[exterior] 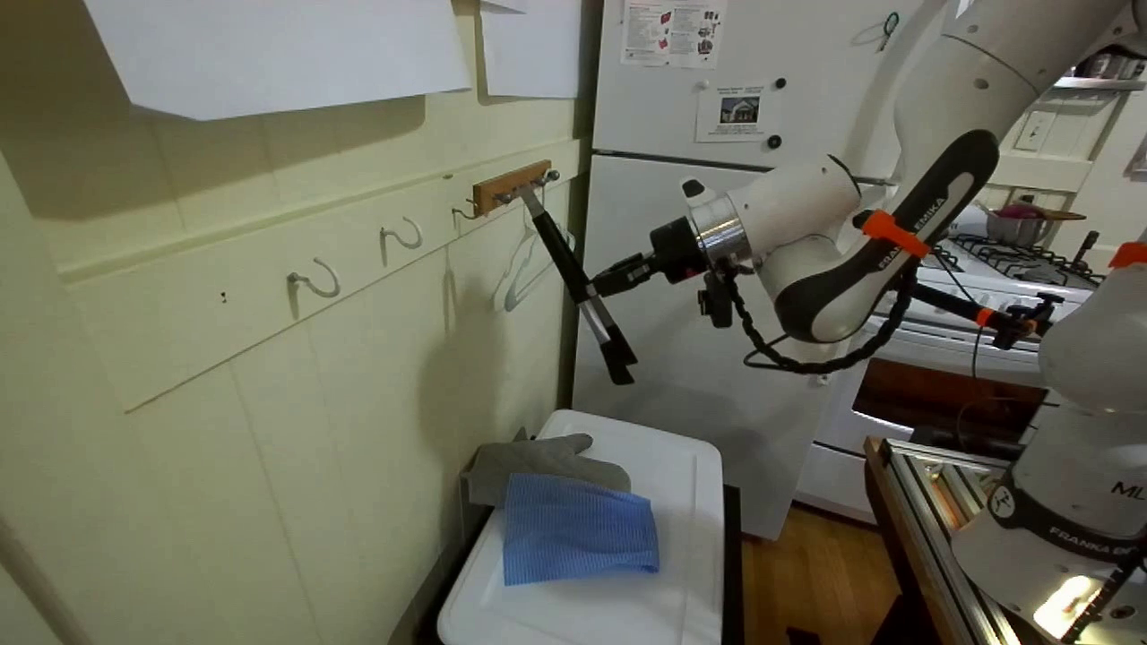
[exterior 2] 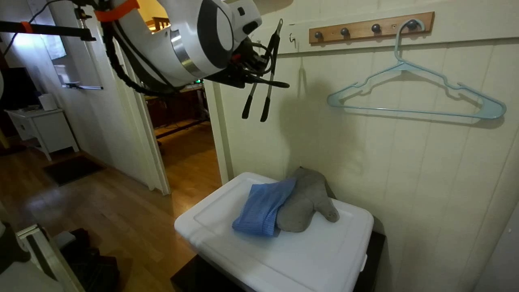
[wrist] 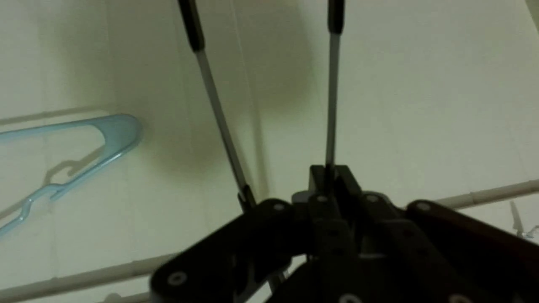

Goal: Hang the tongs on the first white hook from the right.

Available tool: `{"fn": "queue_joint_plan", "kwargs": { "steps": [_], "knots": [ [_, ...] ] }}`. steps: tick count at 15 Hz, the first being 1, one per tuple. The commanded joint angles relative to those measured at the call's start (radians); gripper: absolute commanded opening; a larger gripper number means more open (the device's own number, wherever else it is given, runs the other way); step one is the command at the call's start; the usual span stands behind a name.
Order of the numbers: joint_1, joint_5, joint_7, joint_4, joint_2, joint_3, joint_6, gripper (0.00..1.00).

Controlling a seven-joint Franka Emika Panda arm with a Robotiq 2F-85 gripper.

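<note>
The gripper (wrist: 330, 173) is closed narrow about one arm of the tongs (exterior: 560, 246); the other arm is not clasped. The tongs are held tilted, joined end up, near the end of the wooden bar (exterior 2: 360, 30) away from the fridge (exterior: 681, 421), seemingly apart from the wall (exterior 2: 438, 170). Because one arm alone is gripped, the tongs may be turned or slid if the joined end is pressed against the wall. A thinner hook (exterior 2: 292, 39), just beside the wooden bar, could be caught by mistake; the first white hook (exterior: 402, 243) is judged to be the curved one next along. If released unthreaded, the tongs would likely be dropped below the wooden bar, onto the white lidded bin (exterior 2: 219, 215) with its blue cloth (exterior 2: 263, 207) and grey mitt (exterior 2: 304, 202).

Under the wooden bar, the hanger (exterior 2: 401, 64) could be brushed by the loose arm. Above the bar's level, reach is bounded by a white sheet (exterior: 296, 54); most room is offered outward and below.
</note>
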Motion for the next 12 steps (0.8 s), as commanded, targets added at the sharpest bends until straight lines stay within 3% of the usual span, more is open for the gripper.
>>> {"fn": "queue_joint_plan", "kwargs": {
  "steps": [1, 3, 4, 12],
  "knots": [
    [-0.014, -0.071, 0.096, 0.07, -0.037, 0.004, -0.055, 0.02],
    [-0.016, -0.086, 0.115, 0.103, -0.024, -0.002, -0.072, 0.02],
    [-0.002, -0.035, 0.051, 0.069, -0.008, -0.003, -0.029, 0.08],
    [-0.001, -0.059, 0.07, 0.102, 0.037, -0.002, -0.029, 0.02]
  ]
}}
